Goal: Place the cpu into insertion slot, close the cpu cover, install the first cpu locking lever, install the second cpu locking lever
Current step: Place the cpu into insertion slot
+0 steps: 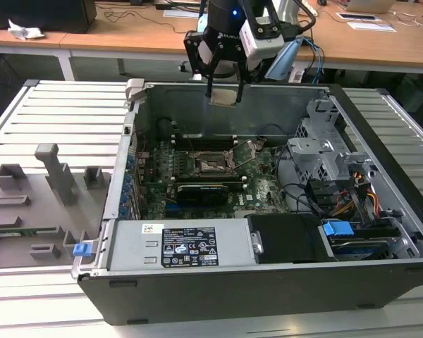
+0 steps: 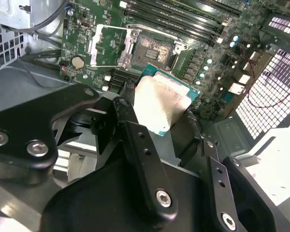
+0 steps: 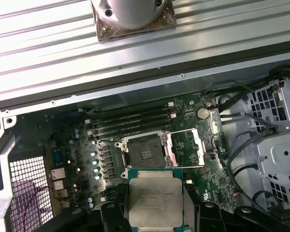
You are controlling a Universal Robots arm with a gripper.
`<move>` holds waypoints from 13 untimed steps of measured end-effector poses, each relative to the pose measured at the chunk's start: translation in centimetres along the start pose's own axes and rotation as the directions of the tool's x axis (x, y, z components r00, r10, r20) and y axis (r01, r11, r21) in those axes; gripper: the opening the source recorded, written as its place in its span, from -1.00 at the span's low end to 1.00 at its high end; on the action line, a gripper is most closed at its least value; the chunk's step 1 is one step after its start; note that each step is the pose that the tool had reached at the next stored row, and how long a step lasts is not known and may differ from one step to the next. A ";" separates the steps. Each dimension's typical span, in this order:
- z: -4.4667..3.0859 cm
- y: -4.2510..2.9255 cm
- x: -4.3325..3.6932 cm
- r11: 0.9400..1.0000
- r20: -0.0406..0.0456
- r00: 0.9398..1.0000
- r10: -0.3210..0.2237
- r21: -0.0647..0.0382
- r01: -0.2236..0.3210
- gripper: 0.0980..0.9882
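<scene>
gripper (image 1: 223, 93) clenched on the cpu (image 1: 224, 98), which hangs in the air above the open computer case (image 1: 381, 134), near the case's far wall and clear of all hardware. in the second wrist view the black fingers (image 2: 135, 130) bear on two opposite edges of the cpu (image 2: 162, 101), and its green substrate edge shows. in the first wrist view the cpu (image 3: 154, 200) presents its silvery lid, level between the fingers (image 3: 109, 212).

insertion slot (image 1: 213, 166) sits on the motherboard (image 1: 268, 186), toward the board's far edge, with the memory slots (image 1: 204, 138) between it and the case's far wall. the slot is uncovered, and in both wrist views the insertion slot (image 3: 144, 153) (image 2: 152, 48) shows its dark contact field inside the silver rim.

cpu cover (image 3: 186, 147) is swung open off the slot and lies to one side of it, green board visible through its square cut-out. the second wrist view shows the cpu cover (image 2: 108, 46) likewise. whether it lies flat or stands tilted cannot be told.

graphics card (image 1: 204, 191) lies just beside the slot on the near side. power supply (image 1: 187, 246) runs along the case's near wall. drive cage (image 1: 324, 151) stands at the case's side on the exterior view's right. the case rests on a slatted table (image 1: 70, 113), with a grey fixture tray (image 1: 28, 211) toward the table's edge on the exterior view's left.
</scene>
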State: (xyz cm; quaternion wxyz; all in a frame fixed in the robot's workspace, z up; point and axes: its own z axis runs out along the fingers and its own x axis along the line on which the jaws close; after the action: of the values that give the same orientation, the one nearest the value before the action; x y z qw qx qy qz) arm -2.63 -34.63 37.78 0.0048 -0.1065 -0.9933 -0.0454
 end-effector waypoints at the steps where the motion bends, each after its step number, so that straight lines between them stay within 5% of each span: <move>1: 0.02 -0.03 0.00 1.000 0.000 1.000 0.001 0.000 -0.001 -0.01; 13: 0.03 -0.04 -0.01 0.996 0.008 0.996 0.087 -0.002 -0.087 -0.01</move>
State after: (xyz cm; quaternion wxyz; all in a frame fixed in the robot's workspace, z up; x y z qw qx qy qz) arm -2.63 -34.67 37.75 0.0028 -0.1500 -0.9876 -0.0453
